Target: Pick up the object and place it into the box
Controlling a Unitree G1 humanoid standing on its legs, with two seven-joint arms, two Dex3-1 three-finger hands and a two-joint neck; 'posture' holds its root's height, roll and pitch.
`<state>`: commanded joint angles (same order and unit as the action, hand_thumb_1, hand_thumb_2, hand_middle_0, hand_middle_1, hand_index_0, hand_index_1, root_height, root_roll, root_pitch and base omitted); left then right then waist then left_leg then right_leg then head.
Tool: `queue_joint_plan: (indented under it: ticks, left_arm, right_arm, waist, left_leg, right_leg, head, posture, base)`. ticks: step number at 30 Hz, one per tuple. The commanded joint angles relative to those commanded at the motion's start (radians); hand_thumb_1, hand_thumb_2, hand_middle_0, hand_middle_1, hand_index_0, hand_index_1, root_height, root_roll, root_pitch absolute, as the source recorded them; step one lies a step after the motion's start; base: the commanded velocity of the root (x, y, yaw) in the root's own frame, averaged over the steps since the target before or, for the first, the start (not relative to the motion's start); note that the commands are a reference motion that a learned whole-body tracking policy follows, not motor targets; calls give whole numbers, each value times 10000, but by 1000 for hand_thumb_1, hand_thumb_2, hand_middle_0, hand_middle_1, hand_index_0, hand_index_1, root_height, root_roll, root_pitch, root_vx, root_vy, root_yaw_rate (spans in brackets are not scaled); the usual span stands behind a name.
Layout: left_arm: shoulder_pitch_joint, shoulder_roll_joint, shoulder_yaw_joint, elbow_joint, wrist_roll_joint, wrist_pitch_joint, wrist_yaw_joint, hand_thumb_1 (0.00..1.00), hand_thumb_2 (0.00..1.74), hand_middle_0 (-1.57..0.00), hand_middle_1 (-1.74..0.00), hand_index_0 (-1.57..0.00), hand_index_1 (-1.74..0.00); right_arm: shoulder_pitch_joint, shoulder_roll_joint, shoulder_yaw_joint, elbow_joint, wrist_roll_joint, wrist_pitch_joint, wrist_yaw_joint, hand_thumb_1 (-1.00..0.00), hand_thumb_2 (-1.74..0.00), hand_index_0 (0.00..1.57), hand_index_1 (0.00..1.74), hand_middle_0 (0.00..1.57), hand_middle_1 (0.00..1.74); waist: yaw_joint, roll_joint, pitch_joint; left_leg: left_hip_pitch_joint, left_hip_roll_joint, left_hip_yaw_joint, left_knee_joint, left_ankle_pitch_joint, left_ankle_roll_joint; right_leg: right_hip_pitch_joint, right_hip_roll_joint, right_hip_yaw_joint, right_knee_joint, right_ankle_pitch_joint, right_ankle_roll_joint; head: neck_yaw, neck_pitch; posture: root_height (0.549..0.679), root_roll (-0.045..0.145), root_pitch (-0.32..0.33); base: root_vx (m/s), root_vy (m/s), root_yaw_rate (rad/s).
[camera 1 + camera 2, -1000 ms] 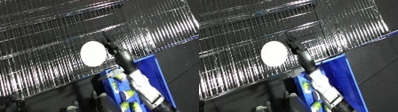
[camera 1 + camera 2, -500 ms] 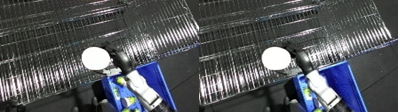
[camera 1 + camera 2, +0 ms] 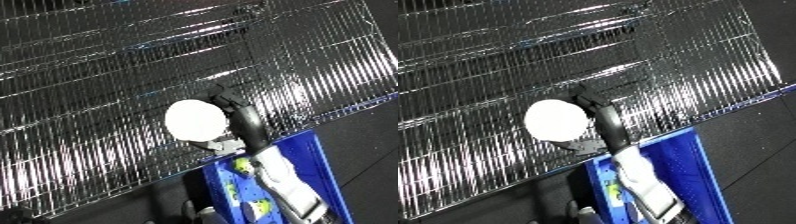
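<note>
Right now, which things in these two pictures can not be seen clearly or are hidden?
- white round object: overexposed in both eye views, so no surface detail; what it is cannot be told.
- right hand: its fingers lie mostly behind the object; the grip cannot be judged.
- blue bin: cut off by the lower edge, and the forearm covers its middle.
- yellow-green items in the bin: too small to identify.
- left hand: in no view.

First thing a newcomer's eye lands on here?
The bright white round object at centre, glaring against the shiny wire shelving that fills most of the view. The robot's right hand is curled round its right side, holding it up in front of the wire. Next is the vivid blue bin at lower right, just below the hand, with small yellow-green items inside.
</note>
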<state>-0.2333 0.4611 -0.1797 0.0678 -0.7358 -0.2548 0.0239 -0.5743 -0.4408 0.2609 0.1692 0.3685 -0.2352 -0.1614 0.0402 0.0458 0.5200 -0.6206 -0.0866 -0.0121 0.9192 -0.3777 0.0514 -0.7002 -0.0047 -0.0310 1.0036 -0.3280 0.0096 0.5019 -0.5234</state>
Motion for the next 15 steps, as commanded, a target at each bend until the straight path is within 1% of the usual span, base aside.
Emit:
queue_joint_plan:
  ticks: [4, 10, 13, 15]
  left_arm:
    - [185, -15, 136, 46, 25, -114, -48, 1000, 1740, -1570, -1740, -1570, -1740]
    - [423, -11, 420, 83, 65, -176, -180, 1000, 1740, -1570, -1740, -1570, -1740]
    - [544, -9, 571, 90, 81, -204, -264, 1000, 1740, -1570, -1740, -1570, -1740]
    - [602, -13, 651, 95, 95, -212, -315, 1000, 1740, -1570, -1740, -1570, -1740]
  right_arm:
    - [775, -10, -414, -857, -194, -332, -189, -900, -1566, 1413, 1566, 1413, 1566]
    - [1899, -142, -1104, -1930, -303, -882, -474, -900, -1566, 1413, 1566, 1413, 1566]
    - [2464, -212, -1442, -2349, -303, -1141, -667, -900, -1566, 1413, 1566, 1413, 1566]
    - [2779, -221, -1615, -2548, -323, -1292, -840, -900, -1566, 1413, 1566, 1413, 1566]
  waist:
    - [-207, -73, 0]
    - [-540, -168, -2]
    - [-697, -203, -43]
    - [-785, -218, -96]
  left_leg:
    - [229, 78, 62, -196, -14, 8]
    - [562, 209, 172, -467, -36, 4]
    - [737, 269, 224, -612, -38, -7]
    - [832, 301, 257, -718, -31, -23]
  right_leg:
    - [206, 59, 93, -230, 60, 64]
    - [524, 157, 243, -576, 134, 144]
    - [713, 208, 328, -769, 162, 170]
    - [822, 236, 381, -909, 185, 186]
  head:
    - [-103, 22]
    - [-129, 169]
    - [-10, 231]
    - [58, 271]
  posture:
    - [603, 49, 57]
    - [610, 49, 53]
    - [613, 50, 51]
    - [616, 51, 52]
  base:
    - [-24, -9, -162]
    - [-42, -20, -181]
    - [-36, -27, -191]
    - [-34, -25, -167]
